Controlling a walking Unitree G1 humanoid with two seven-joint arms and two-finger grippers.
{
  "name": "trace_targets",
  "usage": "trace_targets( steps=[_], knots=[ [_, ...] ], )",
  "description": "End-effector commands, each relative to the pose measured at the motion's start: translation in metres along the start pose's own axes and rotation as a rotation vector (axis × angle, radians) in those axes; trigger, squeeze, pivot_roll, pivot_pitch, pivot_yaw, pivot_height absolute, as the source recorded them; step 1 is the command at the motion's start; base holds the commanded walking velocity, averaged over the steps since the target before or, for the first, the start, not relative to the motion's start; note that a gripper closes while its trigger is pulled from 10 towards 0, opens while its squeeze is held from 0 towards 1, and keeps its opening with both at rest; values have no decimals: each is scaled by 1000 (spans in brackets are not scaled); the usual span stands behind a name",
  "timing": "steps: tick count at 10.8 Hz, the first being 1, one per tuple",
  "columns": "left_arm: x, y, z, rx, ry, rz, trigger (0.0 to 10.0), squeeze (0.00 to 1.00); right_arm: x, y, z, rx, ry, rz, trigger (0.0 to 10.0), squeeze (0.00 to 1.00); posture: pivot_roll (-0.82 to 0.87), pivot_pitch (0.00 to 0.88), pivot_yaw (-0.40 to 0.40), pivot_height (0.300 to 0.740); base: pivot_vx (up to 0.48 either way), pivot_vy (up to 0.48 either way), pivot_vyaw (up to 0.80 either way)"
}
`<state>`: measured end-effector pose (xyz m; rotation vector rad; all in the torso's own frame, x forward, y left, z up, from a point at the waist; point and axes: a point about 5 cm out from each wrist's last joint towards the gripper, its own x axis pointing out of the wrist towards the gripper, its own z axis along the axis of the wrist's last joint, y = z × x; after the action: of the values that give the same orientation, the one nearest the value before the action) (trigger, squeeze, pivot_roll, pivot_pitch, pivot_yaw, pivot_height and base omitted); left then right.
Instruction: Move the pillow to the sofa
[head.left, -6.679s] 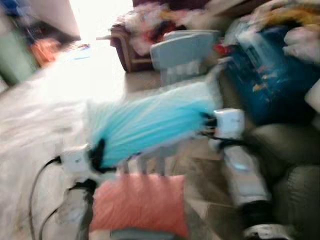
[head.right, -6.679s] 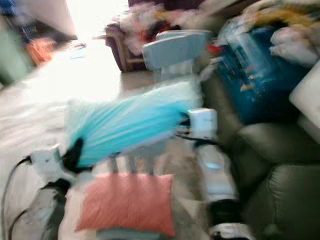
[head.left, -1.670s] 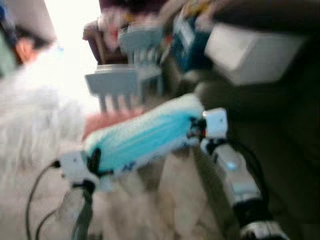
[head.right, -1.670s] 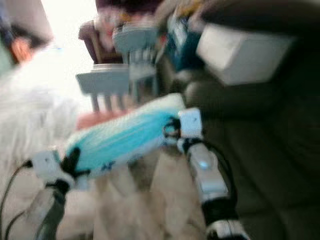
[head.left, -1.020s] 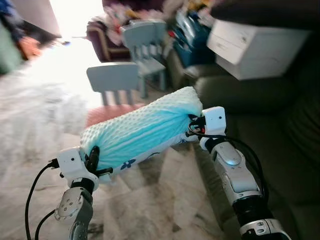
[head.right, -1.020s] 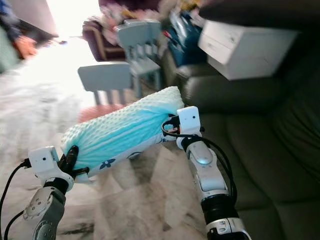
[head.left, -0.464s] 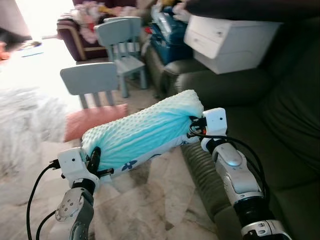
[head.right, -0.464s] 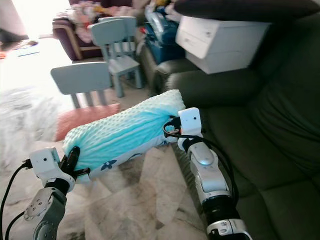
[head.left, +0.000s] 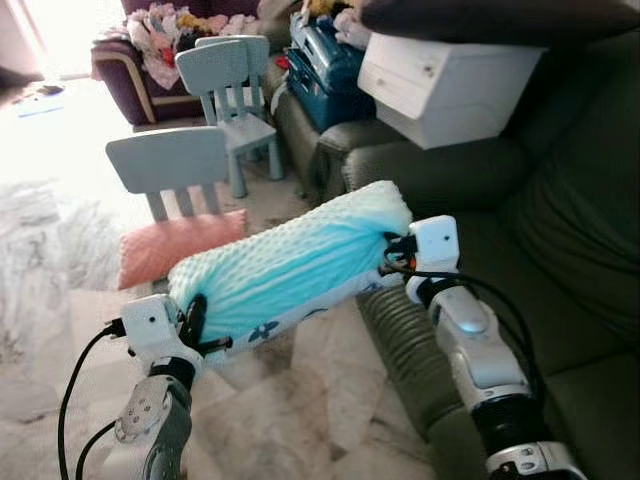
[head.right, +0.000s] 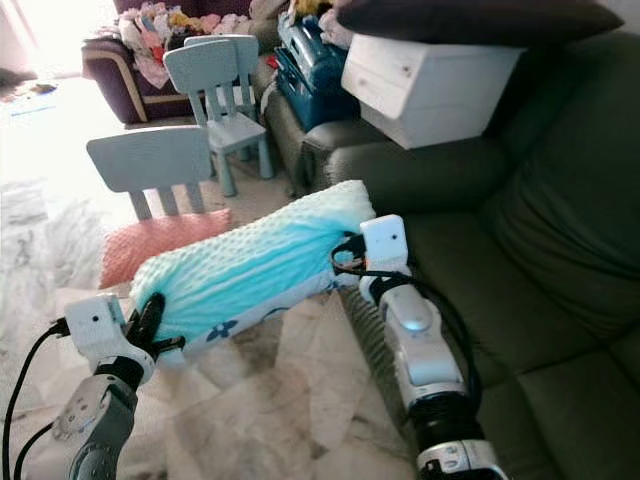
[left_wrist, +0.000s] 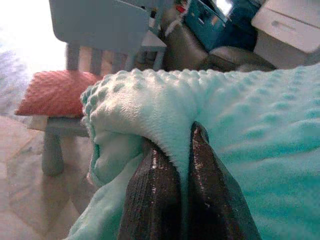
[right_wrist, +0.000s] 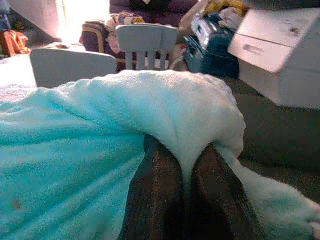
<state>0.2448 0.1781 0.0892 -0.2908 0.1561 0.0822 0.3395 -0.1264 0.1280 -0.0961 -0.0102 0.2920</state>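
A: Status? Where's the pillow (head.left: 290, 265)?

B: I have it up in the air between both arms, over the floor (head.left: 300, 400), just beside the front edge of the sofa (head.left: 560, 300). Not on the seat yet, so I'd call it roughly the last stretch: lift is done, placing and letting go are left.

A: Fingers?

B: Left gripper (left_wrist: 172, 150) has its fingers pinched narrow on a fold at one end of the pillow. Right gripper (right_wrist: 182, 165) same thing on the other end, fingers close together with fabric bunched between them.

A: Arm pose?

B: Both arms reach forward. My right arm is higher and nearer the sofa, my left lower and out over the floor, so the pillow hangs tilted, right end up.

A: Anything in the way?

B: Seat cushion looks free near me. White drawer box (head.right: 430, 75) sits further along on the sofa, pink cushion (head.left: 180, 245) on a small chair (head.left: 175, 165) behind.
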Motion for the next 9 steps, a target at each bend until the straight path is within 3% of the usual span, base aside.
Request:
trace_targets(
  steps=[1, 9],
  knots=[
    [-2, 8, 3, 10, -12, 31, 10000, 0, 1, -1, 10, 4, -41, -7, 10000, 0, -195, 0, 42, 740, 0, 356, 0],
    [-1, 8, 3, 13, -10, 30, 10000, 0, 2, -2, 11, 3, -42, -10, 10000, 0, -196, 0, 44, 740, 0, 310, 0]
  ],
)
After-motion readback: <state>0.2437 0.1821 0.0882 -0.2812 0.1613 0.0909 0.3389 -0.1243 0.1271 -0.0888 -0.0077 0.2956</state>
